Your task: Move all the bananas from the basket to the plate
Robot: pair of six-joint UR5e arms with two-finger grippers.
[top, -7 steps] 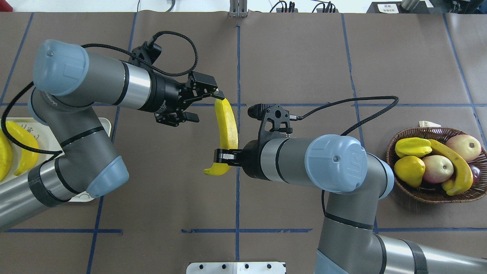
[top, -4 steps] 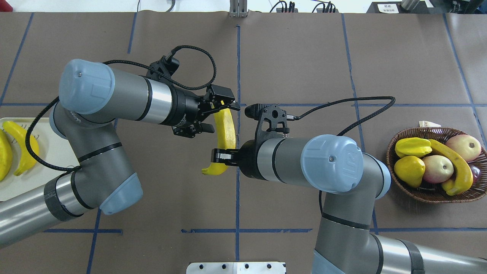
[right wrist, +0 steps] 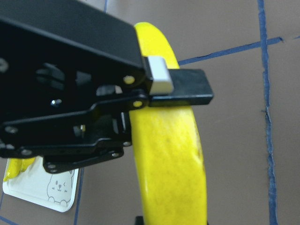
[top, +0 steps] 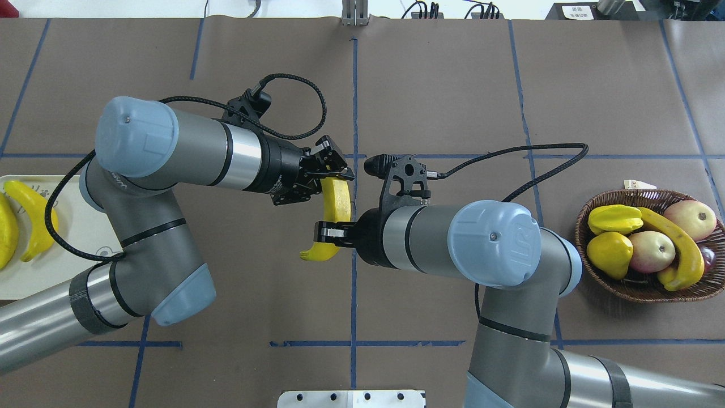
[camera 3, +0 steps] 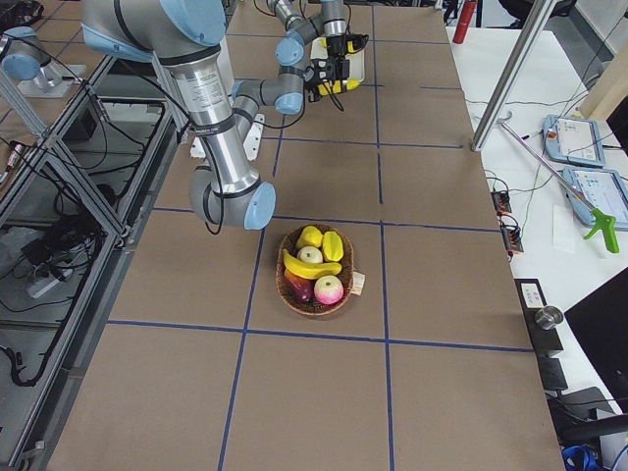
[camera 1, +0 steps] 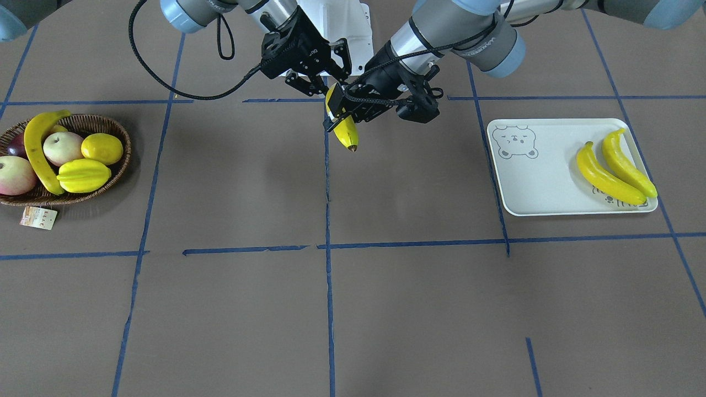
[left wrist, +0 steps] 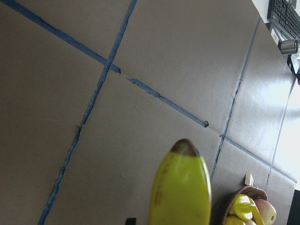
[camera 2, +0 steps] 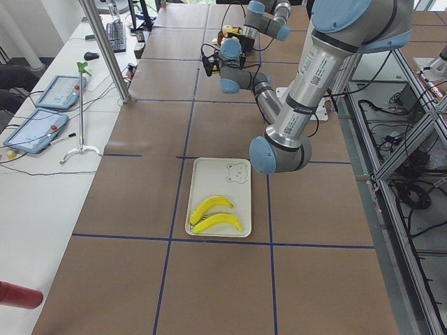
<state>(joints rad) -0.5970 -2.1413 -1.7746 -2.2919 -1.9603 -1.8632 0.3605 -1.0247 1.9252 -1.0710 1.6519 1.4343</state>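
Observation:
One banana (top: 338, 207) (camera 1: 345, 129) hangs in the air over the middle of the table. My right gripper (top: 328, 232) is shut on its near, lower part. My left gripper (top: 331, 178) (camera 1: 345, 107) is closing across its far, upper part, and its finger (right wrist: 180, 87) lies over the yellow skin. Another banana (top: 677, 243) (camera 1: 36, 149) lies in the brown wicker basket (top: 579, 233) at the table's right end. Two bananas (camera 1: 606, 176) rest on the pale plate (camera 1: 529, 182) with the bear face, at the left end.
The basket also holds a lemon (camera 1: 102, 148), a starfruit (camera 1: 83, 175) and apples (camera 1: 60, 148), and a paper tag (camera 1: 38, 218) lies beside it. Blue tape lines cross the brown table cover. My white base plate (top: 351, 398) sits at the near edge.
My left arm has swung in from the left, and its open fingers have straddled and are now closing on the banana's upper end. The right gripper has kept the banana almost still.

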